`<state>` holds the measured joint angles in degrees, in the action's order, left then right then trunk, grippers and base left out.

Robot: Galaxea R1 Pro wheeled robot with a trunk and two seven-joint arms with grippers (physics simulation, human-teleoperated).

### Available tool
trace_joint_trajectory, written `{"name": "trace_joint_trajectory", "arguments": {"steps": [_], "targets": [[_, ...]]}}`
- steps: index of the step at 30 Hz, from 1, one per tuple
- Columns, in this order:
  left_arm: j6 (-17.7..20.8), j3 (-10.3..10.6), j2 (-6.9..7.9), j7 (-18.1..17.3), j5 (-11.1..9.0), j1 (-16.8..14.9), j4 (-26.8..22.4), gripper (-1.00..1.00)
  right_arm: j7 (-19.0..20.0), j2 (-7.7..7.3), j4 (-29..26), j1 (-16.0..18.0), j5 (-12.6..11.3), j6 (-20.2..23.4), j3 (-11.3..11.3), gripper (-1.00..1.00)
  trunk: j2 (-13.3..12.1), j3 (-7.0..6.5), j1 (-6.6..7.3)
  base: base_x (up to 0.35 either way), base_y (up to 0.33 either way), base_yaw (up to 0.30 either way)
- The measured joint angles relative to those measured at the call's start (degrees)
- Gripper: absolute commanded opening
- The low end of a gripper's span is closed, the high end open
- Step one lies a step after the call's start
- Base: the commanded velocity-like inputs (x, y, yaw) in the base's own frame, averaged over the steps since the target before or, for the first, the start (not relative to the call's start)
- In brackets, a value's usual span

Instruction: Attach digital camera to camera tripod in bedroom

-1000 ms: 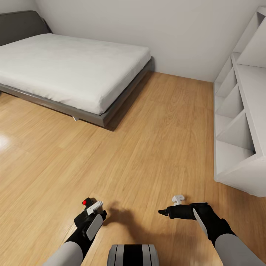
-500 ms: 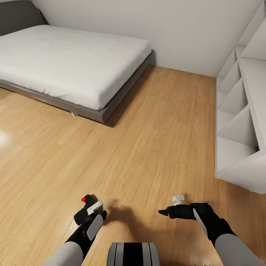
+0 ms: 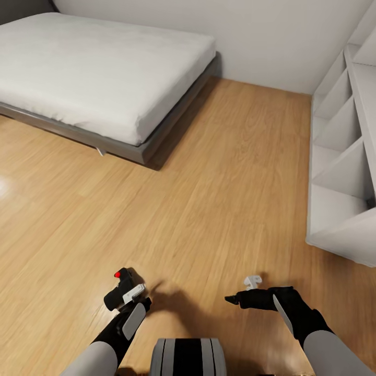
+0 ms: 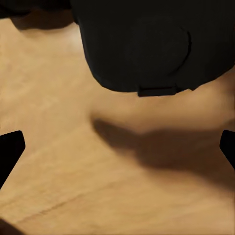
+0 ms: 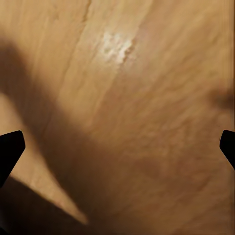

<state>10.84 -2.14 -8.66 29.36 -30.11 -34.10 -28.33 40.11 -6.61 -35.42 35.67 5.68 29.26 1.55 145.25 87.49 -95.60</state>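
While left end effector (image 3: 121, 295) hangs open and empty beside digital camera (image 3: 118, 290), right end effector (image 3: 228, 300) hangs empty, fingertips spread

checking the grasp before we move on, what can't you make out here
- Fine detail of the camera: too small in the head view. In the left wrist view the top edge cuts the camera off, and the left gripper tips sit at the side edges, open and empty.
- Bed: head view, cut off by the top and left edges.
- Shelf: head view, cut off by the right edge.

head: high, angled down across light wood plank floor (image 3: 219, 172) toward grey-framed bed (image 3: 104, 78) | wrists: close above same floor (image 5: 147, 122)
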Motion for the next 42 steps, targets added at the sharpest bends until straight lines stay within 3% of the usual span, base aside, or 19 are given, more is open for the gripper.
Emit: {"name": "trace_joint_trajectory", "arguments": {"steps": [11, 35, 42], "targets": [[-0.53, 0.03, -0.07, -0.33, 0.00, 0.01, -0.05, 1.00, -0.77, 0.00, 0.00, 0.00, -0.05, -0.19, 0.03, 1.00, 0.15, 2.44, -0.28, 0.000, 0.000, 0.000], [-0.86, 0.17, -0.85, -0.71, 0.10, 0.02, -0.98, 1.00, -0.72, 0.00, 0.00, 0.00, -0.33, -0.26, 0.04, 1.00, 0.15, 2.45, -0.28, 0.000, 0.000, 0.000], [-0.92, 1.93, -0.91, -0.77, 0.21, 0.00, -1.68, 1.00, -0.78, 0.04, 0.08, 0.00, -0.35, -0.26, 0.00, 1.00, 0.15, 2.45, -0.28, 0.000, 0.000, 0.000]]}}
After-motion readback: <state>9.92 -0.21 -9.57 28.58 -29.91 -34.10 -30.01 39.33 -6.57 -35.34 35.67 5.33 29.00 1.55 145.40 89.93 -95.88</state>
